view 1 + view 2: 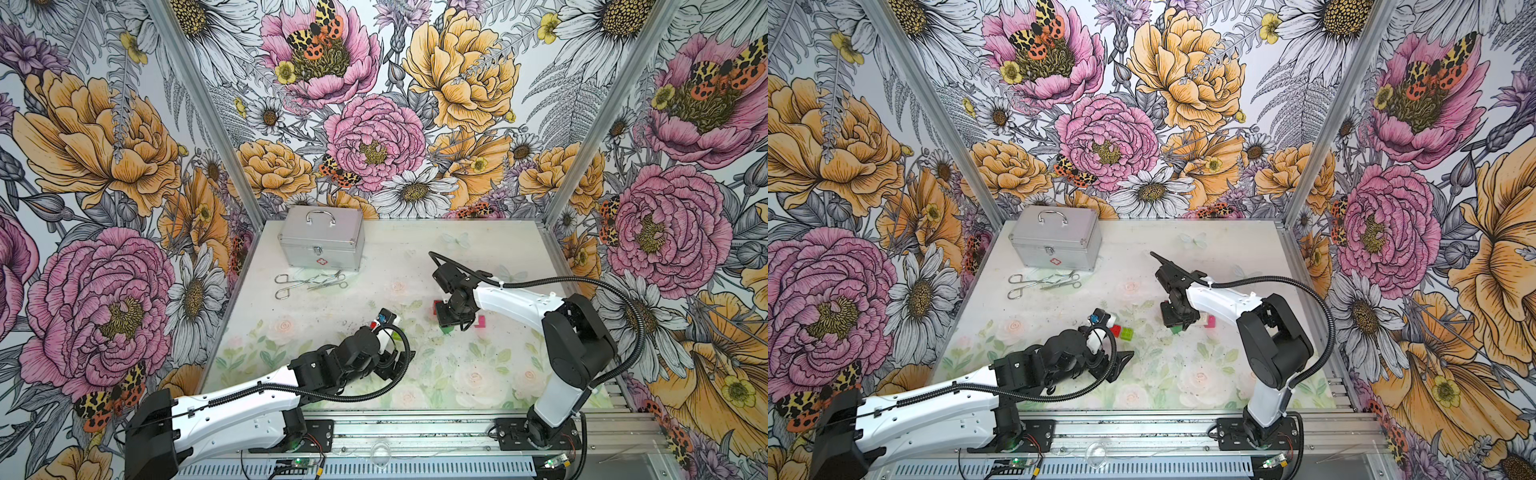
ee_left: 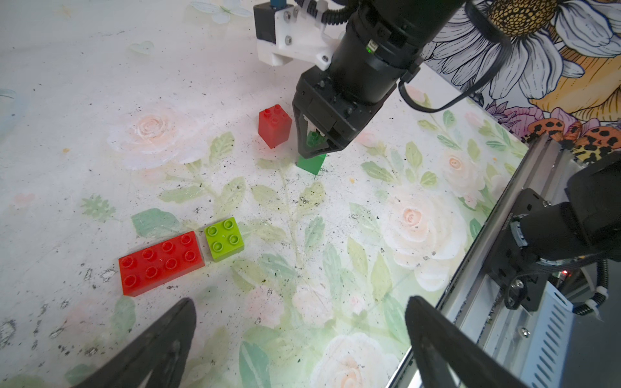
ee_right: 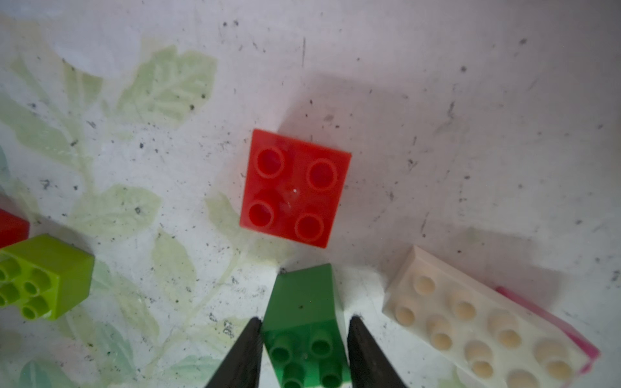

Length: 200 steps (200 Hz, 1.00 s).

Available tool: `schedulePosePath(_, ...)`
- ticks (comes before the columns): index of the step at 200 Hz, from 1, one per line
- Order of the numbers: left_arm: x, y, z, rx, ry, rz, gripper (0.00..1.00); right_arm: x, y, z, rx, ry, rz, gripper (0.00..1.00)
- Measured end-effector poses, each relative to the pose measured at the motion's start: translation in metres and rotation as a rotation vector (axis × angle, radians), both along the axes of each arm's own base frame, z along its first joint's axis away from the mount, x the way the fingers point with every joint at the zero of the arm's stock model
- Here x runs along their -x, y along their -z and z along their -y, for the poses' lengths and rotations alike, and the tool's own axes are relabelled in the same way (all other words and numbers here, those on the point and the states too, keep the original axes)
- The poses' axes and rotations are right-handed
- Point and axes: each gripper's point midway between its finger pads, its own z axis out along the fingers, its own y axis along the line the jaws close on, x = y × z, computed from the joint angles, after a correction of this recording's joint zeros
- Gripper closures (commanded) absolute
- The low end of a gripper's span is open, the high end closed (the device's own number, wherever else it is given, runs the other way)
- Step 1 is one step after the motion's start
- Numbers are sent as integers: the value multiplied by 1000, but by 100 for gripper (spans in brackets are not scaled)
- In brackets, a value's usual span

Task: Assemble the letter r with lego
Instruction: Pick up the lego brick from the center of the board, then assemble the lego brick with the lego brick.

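Observation:
My right gripper [image 3: 304, 322] points straight down, shut on a dark green lego brick [image 3: 305, 302] that stands on the table, one finger against each side. A red square brick [image 3: 295, 188] sits just beyond it, and a white long brick [image 3: 477, 322] lies beside it over a pink piece [image 3: 571, 332]. In the left wrist view a lime square brick [image 2: 223, 238] and a long red brick [image 2: 161, 262] lie side by side. My left gripper [image 2: 300, 300] hovers open and empty on the near side of them. In both top views the arms hide most bricks.
A silver metal case [image 1: 322, 239] stands at the back left, with scissors and forceps [image 1: 309, 282] on the table in front of it. An aluminium rail [image 1: 415, 428] carrying both arm bases runs along the front edge. Flowered walls close in three sides.

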Motion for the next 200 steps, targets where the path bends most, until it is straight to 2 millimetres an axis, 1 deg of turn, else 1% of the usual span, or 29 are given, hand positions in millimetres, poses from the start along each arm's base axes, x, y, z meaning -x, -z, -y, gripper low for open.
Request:
schedulePosePath(45, 0, -5, 0, 17, 0, 9, 1, 5, 5, 4, 11, 3, -16, 57)
schedulePosePath(50, 0, -6, 0, 18, 0, 10, 1, 6, 6, 4, 12, 3, -18, 60)
schedulePosePath(64, 0, -6, 0, 15, 4, 14, 1, 6, 6, 4, 14, 1, -19, 71)
schedulePosePath(71, 0, -6, 0, 15, 4, 15, 1, 6, 6, 5, 16, 5, -17, 74)
schedulePosePath(121, 0, -7, -1, 18, 5, 17, 1, 7, 4, 7, 36, 15, -17, 74)
schedulePosePath(143, 1, -11, -2, 25, 8, 26, 1, 4, -9, 8, 43, 30, -4, 74)
schedulePosePath(177, 1, -17, -2, 32, 13, 37, 1, -18, -46, -1, 19, 57, 75, 75)
schedulePosePath(200, 1, -17, -1, 26, 19, 44, 1, -30, -63, -3, 15, 84, 114, 75)
